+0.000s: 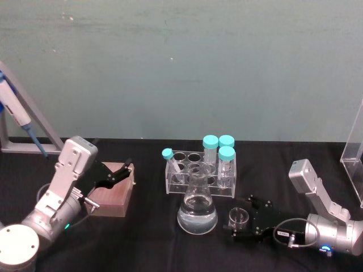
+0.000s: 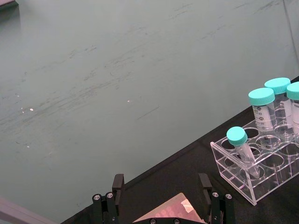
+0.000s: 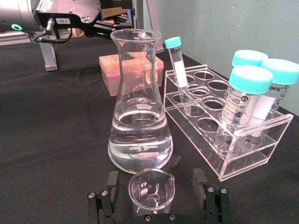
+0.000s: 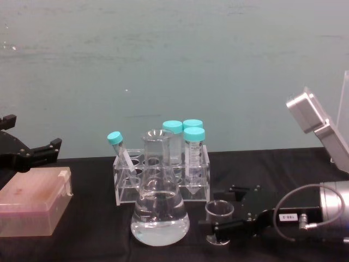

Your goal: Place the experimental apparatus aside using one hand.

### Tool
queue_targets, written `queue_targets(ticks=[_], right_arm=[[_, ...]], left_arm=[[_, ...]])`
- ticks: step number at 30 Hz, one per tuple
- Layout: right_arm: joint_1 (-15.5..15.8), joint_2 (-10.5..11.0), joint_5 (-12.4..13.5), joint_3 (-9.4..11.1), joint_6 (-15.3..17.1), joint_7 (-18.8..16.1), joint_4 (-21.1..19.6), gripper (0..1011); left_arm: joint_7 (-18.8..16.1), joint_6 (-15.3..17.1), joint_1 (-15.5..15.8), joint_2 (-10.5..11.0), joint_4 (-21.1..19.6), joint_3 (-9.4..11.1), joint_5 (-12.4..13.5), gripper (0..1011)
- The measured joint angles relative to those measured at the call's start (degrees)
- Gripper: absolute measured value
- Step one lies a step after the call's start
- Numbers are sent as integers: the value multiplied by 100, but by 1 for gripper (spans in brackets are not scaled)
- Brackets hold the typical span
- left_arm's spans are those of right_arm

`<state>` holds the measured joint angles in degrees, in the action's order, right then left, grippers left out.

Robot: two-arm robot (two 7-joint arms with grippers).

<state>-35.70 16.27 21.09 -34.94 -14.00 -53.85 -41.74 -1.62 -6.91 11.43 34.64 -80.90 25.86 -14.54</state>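
Observation:
The experimental apparatus stands mid-table: a clear acrylic rack (image 1: 174,184) (image 3: 243,154) (image 4: 122,194) (image 2: 233,175) holding several teal-capped tubes, a conical flask (image 1: 197,211) (image 3: 139,140) (image 4: 160,215) part full of clear liquid in front of it, and a small glass beaker (image 1: 239,215) (image 3: 151,189) (image 4: 219,209) just right of the flask. My right gripper (image 1: 239,220) (image 3: 156,184) (image 4: 221,215) lies low on the table, open, one finger on each side of the beaker with small gaps. My left gripper (image 1: 126,167) (image 2: 161,186) (image 4: 32,150) hovers open over a pink box, holding nothing.
The pink box (image 1: 113,195) (image 4: 32,199) (image 3: 126,70) sits at the left on the black table. A pipette on a metal stand (image 1: 17,119) is at the far left. At the far right edge stands a clear acrylic container (image 1: 354,153). A teal wall closes the back.

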Motion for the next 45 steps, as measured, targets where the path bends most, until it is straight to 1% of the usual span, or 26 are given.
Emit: queue_targets(ticks=[18, 22, 23, 25, 26, 28, 30, 31, 33, 35, 36, 45], right_arm=[[3, 5, 7, -1, -4, 7, -4, 1002], [2, 5, 7, -1, -5, 7, -7, 908], [2, 5, 7, -1, -5, 7, -7, 868], [2, 5, 7, -1, -6, 7, -7, 838], [2, 5, 7, -1, -5, 7, -7, 788], [2, 5, 7, -1, -6, 7, -7, 747], [2, 5, 7, -1, -5, 7, -7, 671], [2, 5, 7, -1, -6, 7, -7, 653], [2, 5, 7, -1, -5, 7, -7, 570], [2, 5, 7, -1, -5, 7, -7, 539], [2, 5, 7, -1, -5, 7, -7, 500], [2, 5, 7, -1, -6, 7, -7, 488]], left_arm=[[0, 0, 0, 0, 0, 0, 0, 1000], [0, 0, 0, 0, 0, 0, 0, 1000], [0, 0, 0, 0, 0, 0, 0, 1000], [0, 0, 0, 0, 0, 0, 0, 1000], [0, 0, 0, 0, 0, 0, 0, 1000], [0, 0, 0, 0, 0, 0, 0, 1000], [0, 0, 0, 0, 0, 0, 0, 1000], [0, 0, 0, 0, 0, 0, 0, 1000], [0, 0, 0, 0, 0, 0, 0, 1000], [0, 0, 0, 0, 0, 0, 0, 1000], [0, 0, 0, 0, 0, 0, 0, 1000], [0, 0, 0, 0, 0, 0, 0, 1000]])
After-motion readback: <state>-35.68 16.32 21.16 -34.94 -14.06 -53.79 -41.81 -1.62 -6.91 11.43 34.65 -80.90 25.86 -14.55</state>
